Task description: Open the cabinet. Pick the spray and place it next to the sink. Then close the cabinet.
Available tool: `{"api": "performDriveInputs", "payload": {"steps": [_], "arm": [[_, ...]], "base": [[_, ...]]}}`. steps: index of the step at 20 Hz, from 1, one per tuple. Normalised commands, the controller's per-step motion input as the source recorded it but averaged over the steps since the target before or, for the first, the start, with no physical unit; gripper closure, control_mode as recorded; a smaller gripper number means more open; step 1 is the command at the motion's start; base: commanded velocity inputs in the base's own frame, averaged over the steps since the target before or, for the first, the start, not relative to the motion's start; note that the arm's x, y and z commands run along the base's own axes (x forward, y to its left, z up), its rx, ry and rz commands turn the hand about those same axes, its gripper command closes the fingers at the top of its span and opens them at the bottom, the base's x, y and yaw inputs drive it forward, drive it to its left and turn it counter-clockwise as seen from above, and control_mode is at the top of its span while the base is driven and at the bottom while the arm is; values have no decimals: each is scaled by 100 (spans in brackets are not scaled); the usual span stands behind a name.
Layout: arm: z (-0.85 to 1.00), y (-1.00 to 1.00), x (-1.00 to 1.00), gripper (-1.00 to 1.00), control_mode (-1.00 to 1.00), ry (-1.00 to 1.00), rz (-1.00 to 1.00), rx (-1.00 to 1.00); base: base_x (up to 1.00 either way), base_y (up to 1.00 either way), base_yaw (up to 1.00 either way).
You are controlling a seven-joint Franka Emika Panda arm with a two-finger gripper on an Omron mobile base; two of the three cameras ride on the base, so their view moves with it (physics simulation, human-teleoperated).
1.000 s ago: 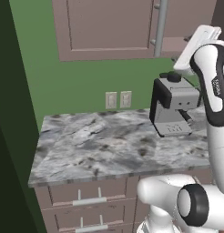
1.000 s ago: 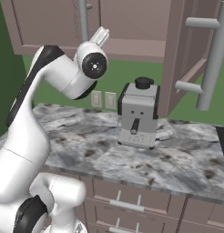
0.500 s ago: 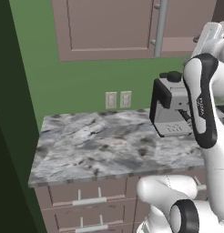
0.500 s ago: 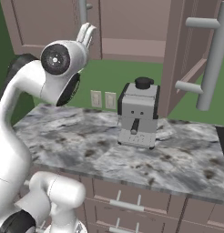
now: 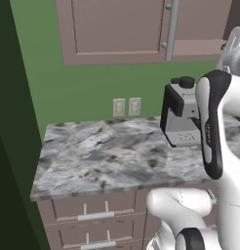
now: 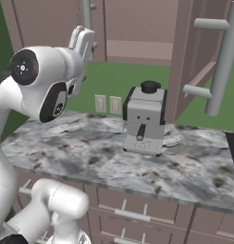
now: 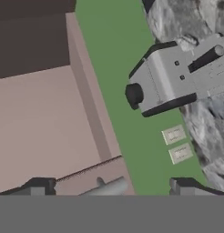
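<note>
We see the arm has swung further left of the coffee machine (image 6: 145, 119); gripper (image 7: 109, 187) raised near cabinet (image 5: 122, 29) handle, fingers spread, holding nothing.

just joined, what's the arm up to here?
The Franka arm is raised in front of the cabinet, holding nothing. The end effector is open, its tips either side of the left door's bar handle in the hand view, not clamped. The right door already stands swung out; the left one looks shut. On the counter below sits a coffee machine. The spray hasn't been picked yet.
</note>
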Motion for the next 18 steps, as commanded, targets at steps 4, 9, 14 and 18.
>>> {"api": "performDriveInputs", "payload": {"steps": [4, 9, 14, 18], "arm": [[1, -12, -42, -100, -100, 3, -15, -7], [0, -15, -36, -100, -100, 6, -11, -4], [0, -17, -34, -100, -100, 9, -6, -3], [0, -16, -36, -100, -100, 9, -6, -1]], "base": [[0, 0, 0], [0, 0, 0], [0, 0, 0], [0, 0, 0]]}}
